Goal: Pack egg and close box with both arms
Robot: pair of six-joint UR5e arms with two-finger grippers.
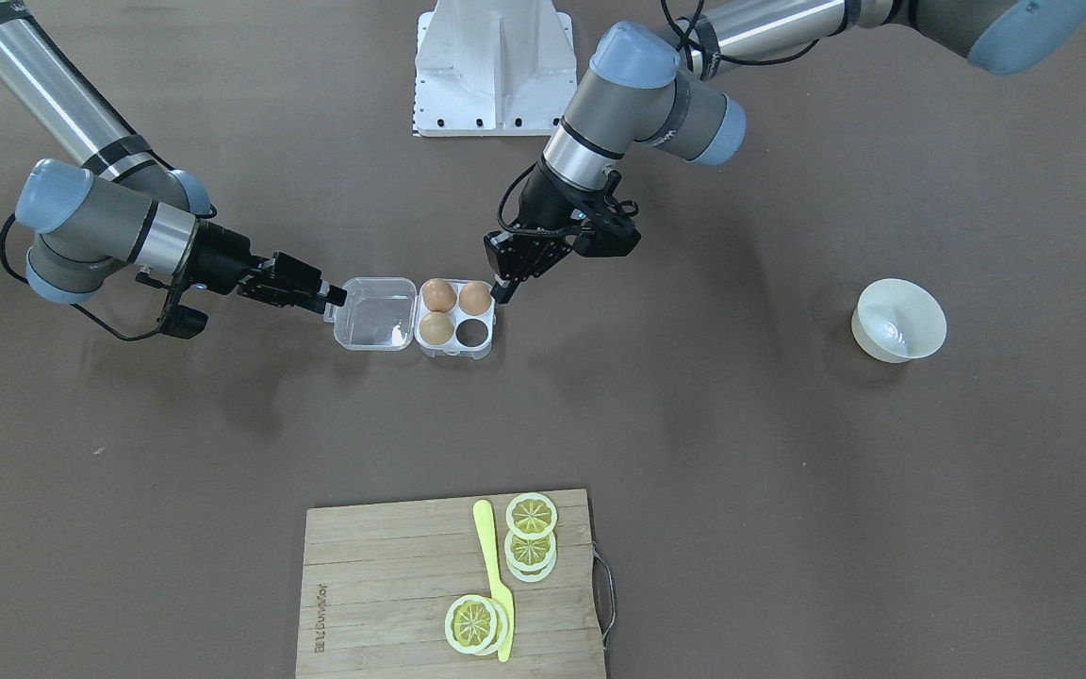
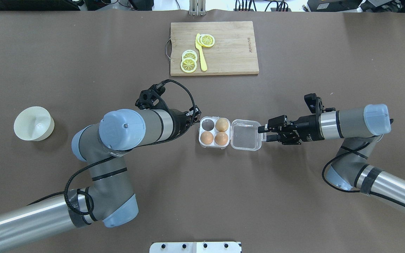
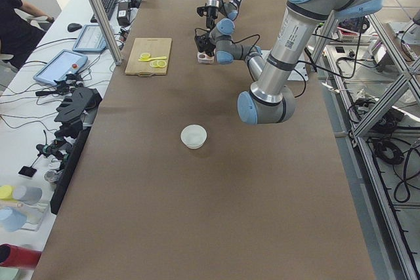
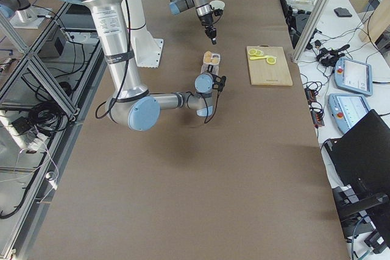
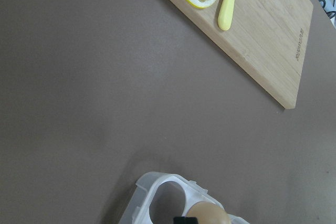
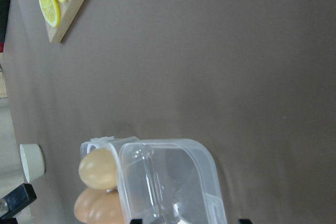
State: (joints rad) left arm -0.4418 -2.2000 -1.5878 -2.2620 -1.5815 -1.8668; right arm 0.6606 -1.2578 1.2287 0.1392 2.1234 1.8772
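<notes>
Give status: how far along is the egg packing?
Done: three eggs sit in the egg case, one cell empty; the bowl looks empty. In hand: the right gripper, open, straddles the flat-lying lid's edge; the left gripper, shut, is beside the case's opposite side. Left: fold and latch the lid.
</notes>
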